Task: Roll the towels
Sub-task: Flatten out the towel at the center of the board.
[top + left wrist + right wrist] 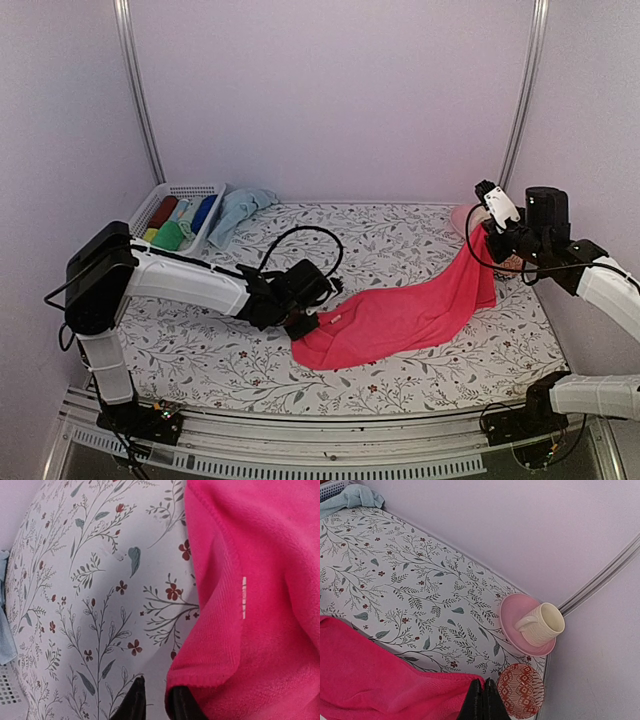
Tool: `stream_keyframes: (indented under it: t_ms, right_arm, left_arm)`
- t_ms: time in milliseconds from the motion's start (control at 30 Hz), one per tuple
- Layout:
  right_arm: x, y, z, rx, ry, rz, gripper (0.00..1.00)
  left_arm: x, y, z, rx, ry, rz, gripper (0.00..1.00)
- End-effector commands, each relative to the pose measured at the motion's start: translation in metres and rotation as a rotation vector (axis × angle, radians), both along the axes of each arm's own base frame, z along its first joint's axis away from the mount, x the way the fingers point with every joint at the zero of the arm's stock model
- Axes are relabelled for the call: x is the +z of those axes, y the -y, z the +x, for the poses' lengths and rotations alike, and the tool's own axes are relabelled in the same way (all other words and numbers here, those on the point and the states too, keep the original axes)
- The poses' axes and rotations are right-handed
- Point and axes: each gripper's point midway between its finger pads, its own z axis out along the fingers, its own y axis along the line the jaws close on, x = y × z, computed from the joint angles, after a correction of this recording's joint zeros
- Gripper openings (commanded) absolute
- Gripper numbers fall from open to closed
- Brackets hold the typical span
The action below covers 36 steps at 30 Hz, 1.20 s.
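Observation:
The bright pink towel stretches across the flowered table, low at the left and lifted at the right. My left gripper is at its lower left end. In the left wrist view the left gripper stands slightly open; bare table shows in the gap, and the pink towel hem drapes over the right fingertip. My right gripper is shut on a corner of the pink towel and holds it above the table near the right wall. The pale blue towel lies crumpled at the back left.
A white basket with several coloured rolls stands at the back left beside the blue towel. At the back right corner a cream cup sits on a pink saucer, with a red patterned bowl next to my right gripper.

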Motion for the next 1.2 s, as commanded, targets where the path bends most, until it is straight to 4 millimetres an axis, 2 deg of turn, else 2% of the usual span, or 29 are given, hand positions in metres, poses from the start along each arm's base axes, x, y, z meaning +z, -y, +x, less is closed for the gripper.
stream_keyframes:
  t_ms: [0,133,300,400,433,567,667,733,1000,1167]
  right_arm:
    - [-0.004,-0.001,0.0,0.003,-0.018,0.012,0.02]
    - [-0.006,-0.002,0.0,0.005,-0.022,0.012,0.02]
    - [-0.009,-0.003,0.001,0.007,-0.032,0.009,0.02]
    - [-0.011,-0.003,0.002,0.006,-0.039,0.009,0.02]
    - [-0.011,-0.003,0.002,0.005,-0.039,0.01,0.02]
    - [-0.012,-0.003,0.001,0.007,-0.043,0.011,0.02]
    - [-0.012,-0.004,0.001,0.009,-0.043,0.012,0.02]
    - [-0.013,-0.004,0.001,0.01,-0.044,0.012,0.02]
    - [-0.013,-0.005,0.001,0.015,-0.045,0.012,0.02]
    - [-0.015,-0.006,0.0,0.018,-0.051,0.01,0.02]
  left_arm:
    - [-0.009,-0.026,0.016,0.143,-0.013,0.0,0.25]
    - [-0.006,-0.033,0.022,0.194,0.005,-0.014,0.31]
    - [-0.006,-0.035,0.023,0.203,0.0,-0.018,0.51]
    - [-0.006,-0.046,0.028,0.27,-0.028,-0.065,0.67]
    - [-0.005,-0.052,0.032,0.303,-0.032,-0.09,0.69]
    - [-0.002,-0.081,0.043,0.437,0.003,-0.192,0.72]
    - [0.004,-0.091,0.049,0.482,0.064,-0.214,0.76]
    - [0.007,-0.091,0.05,0.482,0.09,-0.222,0.79]
    - [0.01,-0.073,0.043,0.397,0.031,-0.355,0.91]
    - [0.007,-0.092,0.046,0.484,0.042,-0.332,0.95]
